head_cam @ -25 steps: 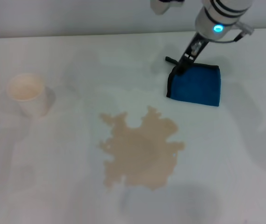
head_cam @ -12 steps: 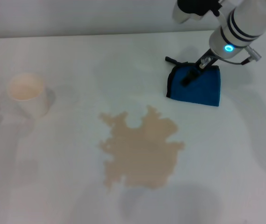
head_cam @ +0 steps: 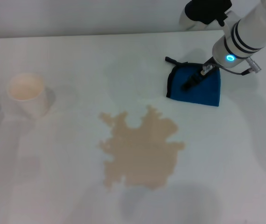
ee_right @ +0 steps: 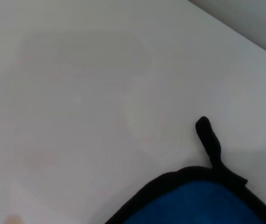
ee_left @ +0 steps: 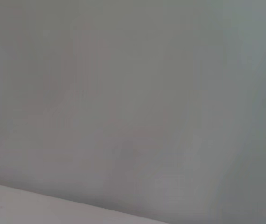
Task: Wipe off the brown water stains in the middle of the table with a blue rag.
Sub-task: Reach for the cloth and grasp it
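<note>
The blue rag [head_cam: 204,91] with black trim lies flat on the white table [head_cam: 76,65] at the back right; its black loop [head_cam: 171,59] points away at the far left corner. The brown water stains [head_cam: 140,150] spread as a lobed tan puddle in the middle, nearer than the rag and apart from it. My right gripper [head_cam: 189,85] reaches down from the back right and sits over the rag's left half. The right wrist view shows the rag's edge [ee_right: 203,205] and loop [ee_right: 211,142]. My left gripper is out of view.
A pale paper cup [head_cam: 27,93] stands at the left of the table. The table's far edge [head_cam: 100,35] meets a plain wall. The left wrist view shows only a blank pale surface.
My right arm has shifted to the right, and the gripper tip has moved from the rag's left edge to over its left half. The rag, stain and cup have stayed put.
</note>
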Controlling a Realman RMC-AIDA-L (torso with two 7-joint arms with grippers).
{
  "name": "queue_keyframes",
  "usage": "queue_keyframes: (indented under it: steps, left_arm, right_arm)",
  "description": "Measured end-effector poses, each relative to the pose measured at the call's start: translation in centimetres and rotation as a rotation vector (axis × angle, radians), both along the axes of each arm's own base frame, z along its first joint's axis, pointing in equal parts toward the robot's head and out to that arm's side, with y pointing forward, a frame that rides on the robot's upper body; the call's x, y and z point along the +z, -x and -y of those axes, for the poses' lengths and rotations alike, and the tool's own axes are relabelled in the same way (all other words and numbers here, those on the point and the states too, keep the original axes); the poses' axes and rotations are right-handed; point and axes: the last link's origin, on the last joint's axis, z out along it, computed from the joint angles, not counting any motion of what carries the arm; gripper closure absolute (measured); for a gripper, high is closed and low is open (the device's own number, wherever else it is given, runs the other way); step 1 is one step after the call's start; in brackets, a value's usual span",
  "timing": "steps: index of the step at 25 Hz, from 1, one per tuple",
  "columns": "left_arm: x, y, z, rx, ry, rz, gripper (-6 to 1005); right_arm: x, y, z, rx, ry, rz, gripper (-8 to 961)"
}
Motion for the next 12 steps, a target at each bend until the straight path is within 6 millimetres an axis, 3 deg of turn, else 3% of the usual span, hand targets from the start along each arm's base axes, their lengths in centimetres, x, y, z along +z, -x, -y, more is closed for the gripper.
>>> queue_keyframes:
  steps: [12]
  left_arm:
    - [-0.03, -0.01, -0.01, 0.000, 0.002, -0.001, 111]
  right_arm:
    - [0.47, -0.89, 0.34, -0.039, -0.011, -0.021, 236]
